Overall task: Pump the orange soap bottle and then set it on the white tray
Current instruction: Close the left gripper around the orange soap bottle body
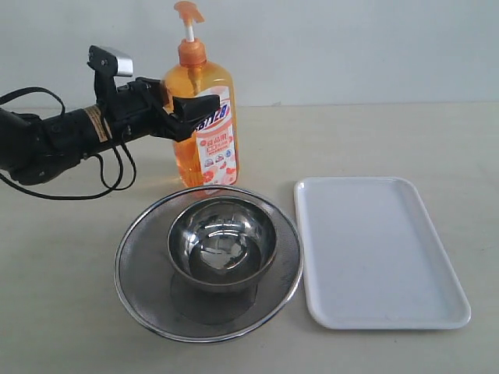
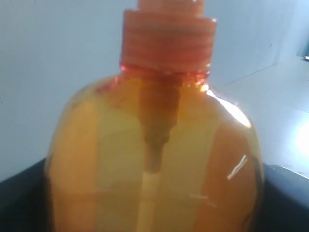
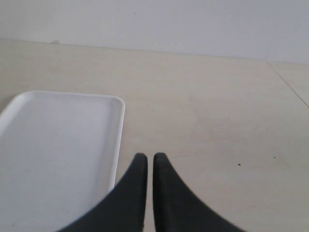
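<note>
The orange soap bottle (image 1: 207, 132) stands upright on the table at the back, just behind the strainer, with its pump head (image 1: 187, 12) up. My left gripper (image 1: 187, 109) reaches in from the left and is shut on the bottle's upper body, one dark finger across its front. In the left wrist view the bottle (image 2: 154, 159) fills the picture, and dark fingers (image 2: 19, 208) show at the lower corners. The white tray (image 1: 382, 249) lies flat at the right with nothing on it. My right gripper (image 3: 146, 157) is shut and holds nothing, above bare table beside the tray (image 3: 58, 145).
A round steel mesh strainer (image 1: 140, 265) sits at the front centre with a steel bowl (image 1: 222, 234) inside it, directly in front of the bottle. The tray's left rim lies close to the strainer's right edge. A black cable (image 1: 109, 183) loops under the left arm.
</note>
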Available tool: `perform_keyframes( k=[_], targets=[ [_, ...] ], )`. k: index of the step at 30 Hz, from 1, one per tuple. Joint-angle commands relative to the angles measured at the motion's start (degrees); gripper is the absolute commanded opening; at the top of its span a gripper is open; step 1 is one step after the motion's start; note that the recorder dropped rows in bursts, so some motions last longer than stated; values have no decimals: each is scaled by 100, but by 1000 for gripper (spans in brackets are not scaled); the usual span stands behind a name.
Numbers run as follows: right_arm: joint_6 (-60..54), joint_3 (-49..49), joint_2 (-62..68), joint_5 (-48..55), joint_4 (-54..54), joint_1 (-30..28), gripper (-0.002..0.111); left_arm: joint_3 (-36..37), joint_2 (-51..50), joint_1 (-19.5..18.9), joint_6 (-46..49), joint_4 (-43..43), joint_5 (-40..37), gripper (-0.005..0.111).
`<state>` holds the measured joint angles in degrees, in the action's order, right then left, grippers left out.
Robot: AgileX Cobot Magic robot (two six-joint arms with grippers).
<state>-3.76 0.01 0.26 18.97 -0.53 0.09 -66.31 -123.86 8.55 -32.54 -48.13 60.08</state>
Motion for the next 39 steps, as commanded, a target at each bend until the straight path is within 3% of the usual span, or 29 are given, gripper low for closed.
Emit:
perform_keyframes(
  k=[1,5,20,29,30,33,37,39],
  targets=[
    [1,-1,-26,-42,-5,-14,3,56,-62,0,-242,61,-192,87],
    [1,-1,-26,-42,-5,-14,3,56,-62,0,-242,75,-137,96],
    [1,-1,-26,-42,-5,-14,3,-20,-132,41,-39,343,9,96],
    [1,-1,-26,-42,-5,-14,3,-571,-495,141,126,389,-12,96],
    [1,-1,-26,-42,-5,-14,3,-596,-506,141,126,457,-12,92],
    [1,-1,-26,-51,-5,-14,3,-596,-506,141,126,528,-137,67],
    [1,-1,-26,-51,-5,-14,3,-596,-506,141,137,503,-308,7],
    [1,-1,-26,-51,-5,-14,3,-596,-506,141,217,455,-308,6]
  ],
)
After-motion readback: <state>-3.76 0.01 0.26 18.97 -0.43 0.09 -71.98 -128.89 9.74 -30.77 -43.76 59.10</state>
